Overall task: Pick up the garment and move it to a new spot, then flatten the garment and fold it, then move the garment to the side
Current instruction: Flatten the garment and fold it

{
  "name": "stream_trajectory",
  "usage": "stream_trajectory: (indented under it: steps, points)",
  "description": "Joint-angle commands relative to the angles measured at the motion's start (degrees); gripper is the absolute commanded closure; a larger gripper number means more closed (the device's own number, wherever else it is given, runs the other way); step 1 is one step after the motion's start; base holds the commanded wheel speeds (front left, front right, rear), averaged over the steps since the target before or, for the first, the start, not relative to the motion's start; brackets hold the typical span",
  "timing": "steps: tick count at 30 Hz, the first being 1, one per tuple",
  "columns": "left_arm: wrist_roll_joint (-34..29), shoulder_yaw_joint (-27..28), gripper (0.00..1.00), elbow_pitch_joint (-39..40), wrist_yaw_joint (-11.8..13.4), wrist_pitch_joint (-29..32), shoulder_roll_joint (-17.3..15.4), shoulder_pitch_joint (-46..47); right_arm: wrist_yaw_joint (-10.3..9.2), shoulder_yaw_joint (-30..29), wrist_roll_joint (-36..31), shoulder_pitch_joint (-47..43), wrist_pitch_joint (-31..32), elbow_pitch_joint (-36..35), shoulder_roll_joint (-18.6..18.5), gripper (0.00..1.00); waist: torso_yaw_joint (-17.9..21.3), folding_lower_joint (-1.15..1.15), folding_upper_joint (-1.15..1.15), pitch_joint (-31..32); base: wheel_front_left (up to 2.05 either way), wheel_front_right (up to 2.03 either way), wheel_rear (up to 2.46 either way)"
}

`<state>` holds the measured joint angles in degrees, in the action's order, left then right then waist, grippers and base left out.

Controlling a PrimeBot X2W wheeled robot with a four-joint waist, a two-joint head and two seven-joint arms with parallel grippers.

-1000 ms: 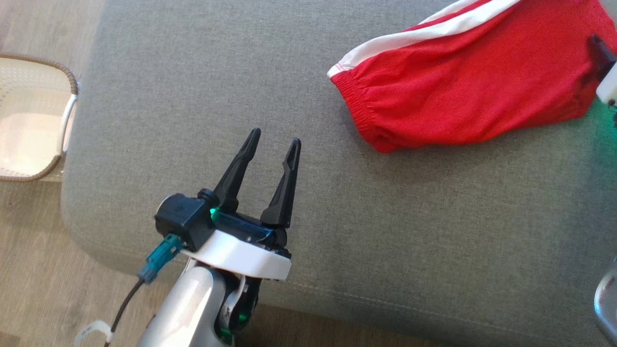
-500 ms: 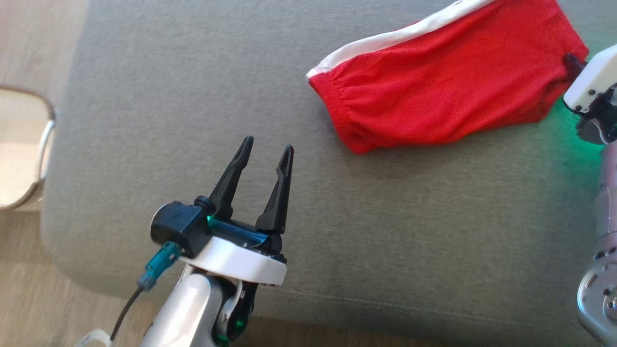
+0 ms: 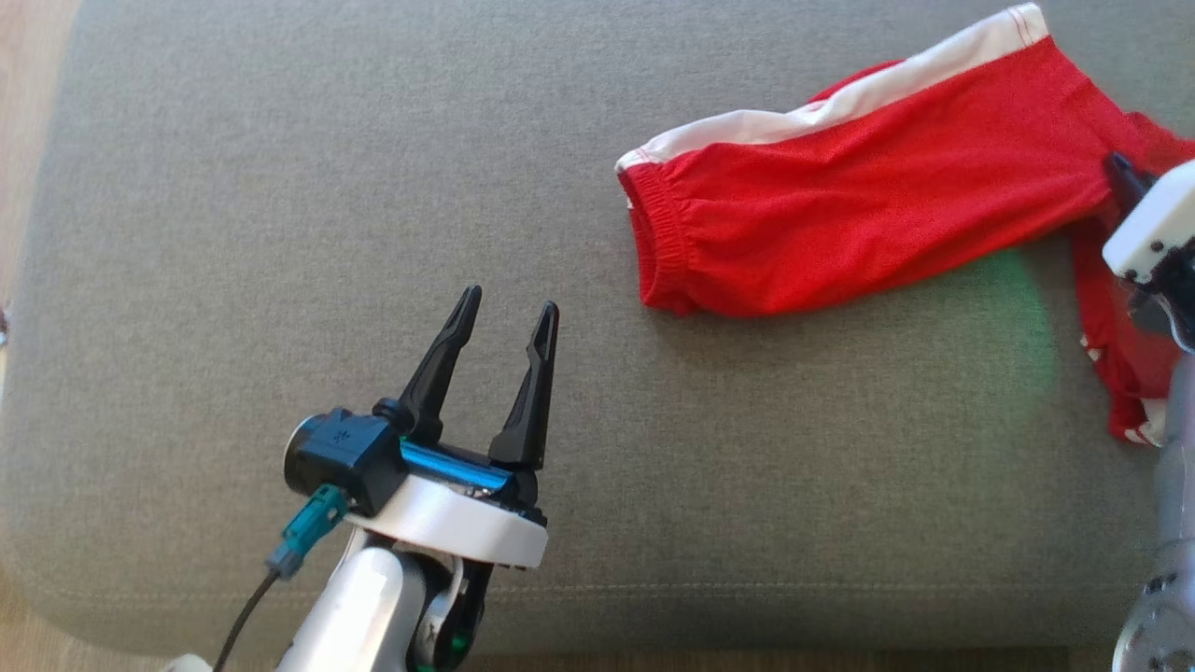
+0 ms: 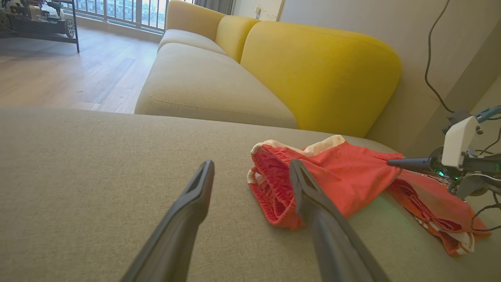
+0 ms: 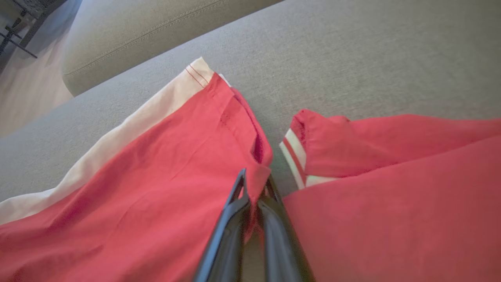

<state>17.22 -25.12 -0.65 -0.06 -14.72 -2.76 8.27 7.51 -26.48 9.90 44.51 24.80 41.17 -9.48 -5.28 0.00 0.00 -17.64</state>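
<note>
Nearest, at the lower left of the head view, the left pincer (image 3: 512, 301) stands over the grey seat cushion (image 3: 233, 187) with its two dark fingers spread wide apart and nothing between them. A teal connector (image 3: 313, 527) with a dark lead hangs from its wrist.

Bare grey fabric separates this pincer from the red shorts (image 3: 840, 224), which lie up and to the right of it, in the upper right of that view. Their gathered waistband (image 3: 658, 233) is the end nearest the left pincer, and a white stripe (image 3: 840, 103) runs along their upper edge. In the left wrist view the waistband opening of the shorts (image 4: 344, 176) sits just past the tip of that pincer's right-hand finger, apart from it.

At the right edge of the head view the right pincer (image 3: 1117, 168) is at the shorts' far end. Its own wrist view shows the right pincer (image 5: 256, 178) closed tight, its fingers pinching the hem of one leg of the shorts (image 5: 137, 188). A separate red garment, with red and white bands at its hem, lies loose to the right in that view. In the left wrist view the right pincer (image 4: 391, 162) points in from the right, its tip on the red cloth.

Farther back in the left wrist view are a second seat cushion (image 4: 203, 86), a yellow backrest (image 4: 321, 74), and a wooden floor (image 4: 58, 74) at the upper left.
</note>
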Motion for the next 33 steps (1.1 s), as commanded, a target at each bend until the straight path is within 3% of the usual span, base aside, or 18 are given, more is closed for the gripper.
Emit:
stream_trajectory:
  steps: [1,9,24,31,32,33]
  points:
    - [-0.5,1.8,0.0,1.5,-0.3,-0.3,-0.1,0.1,-0.02,1.9,1.1,0.0,0.6,-4.3,-0.5,1.0,0.4,0.0,0.0,0.5,0.0,0.0,0.0]
    - [0.3,1.4,0.0,1.0,-0.5,-0.3,-0.1,-0.1,-0.02,8.6,4.7,-3.9,0.0,-13.9,0.9,1.0,-1.1,0.0,0.0,1.7,0.0,0.0,0.0]
    - [0.5,1.7,0.0,0.4,-0.1,-0.3,-0.1,-1.0,-0.02,33.0,9.1,-11.1,4.4,-38.5,1.3,1.0,-3.5,0.0,0.0,2.8,0.0,0.0,0.0]
    - [0.3,2.0,0.0,0.6,-0.1,-0.3,-0.1,-1.0,-0.02,41.6,8.4,-17.1,8.0,-44.6,0.3,1.0,-3.5,0.0,0.0,2.6,0.0,0.0,0.0]
    - [0.3,2.0,0.0,0.7,-0.1,-0.3,-0.1,-1.0,-0.02,42.9,8.4,-18.3,8.6,-45.1,0.2,0.9,-3.4,0.0,0.0,2.5,0.0,0.0,0.0]
    - [0.3,2.0,0.0,0.8,-0.1,-0.3,-0.1,-1.0,-0.02,44.0,8.5,-19.5,9.2,-45.5,0.2,0.6,-3.4,0.0,0.0,2.4,0.0,0.0,0.0]
